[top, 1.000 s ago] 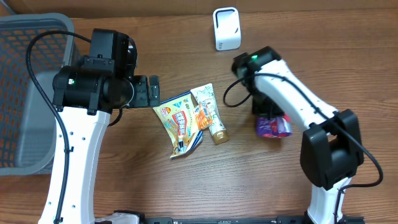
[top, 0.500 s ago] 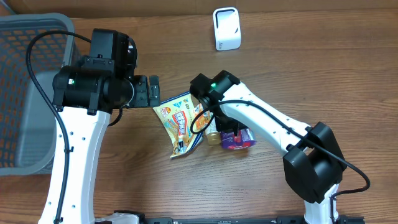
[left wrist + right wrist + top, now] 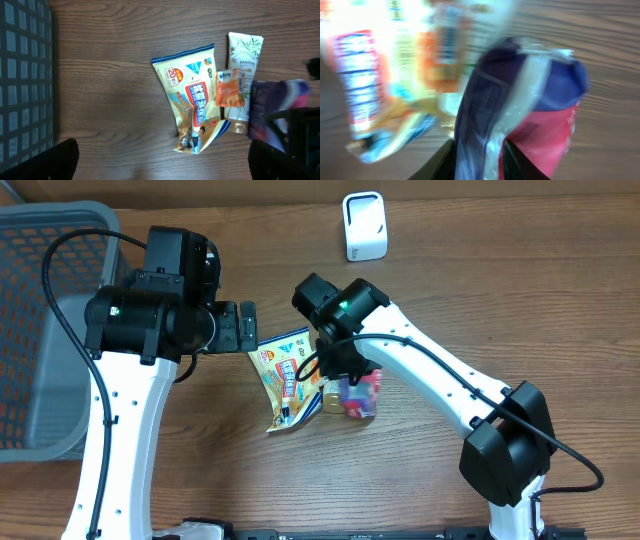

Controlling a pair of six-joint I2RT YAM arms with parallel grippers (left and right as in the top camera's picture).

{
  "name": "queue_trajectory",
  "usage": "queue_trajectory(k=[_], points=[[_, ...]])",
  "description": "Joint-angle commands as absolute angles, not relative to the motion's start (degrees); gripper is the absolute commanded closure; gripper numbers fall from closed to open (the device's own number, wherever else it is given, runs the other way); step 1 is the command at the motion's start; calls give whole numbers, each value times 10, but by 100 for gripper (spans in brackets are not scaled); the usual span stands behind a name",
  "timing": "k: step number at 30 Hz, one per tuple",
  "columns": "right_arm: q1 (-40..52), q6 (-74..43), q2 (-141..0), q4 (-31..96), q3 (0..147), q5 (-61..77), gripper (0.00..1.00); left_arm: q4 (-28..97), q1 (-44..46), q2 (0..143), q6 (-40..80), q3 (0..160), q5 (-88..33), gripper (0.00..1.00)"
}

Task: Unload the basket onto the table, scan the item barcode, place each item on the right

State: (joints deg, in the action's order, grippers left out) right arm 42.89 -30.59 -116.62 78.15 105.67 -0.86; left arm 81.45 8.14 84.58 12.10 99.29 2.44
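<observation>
One purple packet (image 3: 520,100) is between the fingers of right gripper (image 3: 477,159), grip unclear.

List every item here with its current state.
left gripper: open, holding nothing.
right gripper: purple packet between its fingers, grip unclear.
snack bag: lying flat, label up.
Pantene tube: lying flat, capped.
tissue pack: resting on the Pantene tube.
purple packet: crumpled, beside the Pantene tube.
scanner: standing upright.
basket: upright, left of table.

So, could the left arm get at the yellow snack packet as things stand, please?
Probably yes. The left gripper hangs open beside the yellow snack packet, whose near side lies uncovered; the right gripper, with a purple packet between its fingers, crowds only its far edge.
</observation>
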Motion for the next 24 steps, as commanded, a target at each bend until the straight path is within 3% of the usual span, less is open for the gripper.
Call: queue_trajectory(k=[1,7,15,16,18,20,24], points=[[434,-272,-1152,750,1073,96,68,814,79,850,129,1003,30,0],[418,-255,-1152,751,1078,93,66,814,79,850,129,1003,30,0],[323,-193,-1152,839,1140,91,64,814,79,850,129,1003,30,0],[309,-182,-1152,847,1144,91,56,814,79,850,129,1003,30,0],[277,-157,-1152,859,1145,91,26,814,79,850,129,1003,30,0],[249,-138,-1152,872,1143,91,11,814,79,850,129,1003,30,0],[195,-76,-1152,896,1128,151,14,814,79,850,129,1003,30,0]])
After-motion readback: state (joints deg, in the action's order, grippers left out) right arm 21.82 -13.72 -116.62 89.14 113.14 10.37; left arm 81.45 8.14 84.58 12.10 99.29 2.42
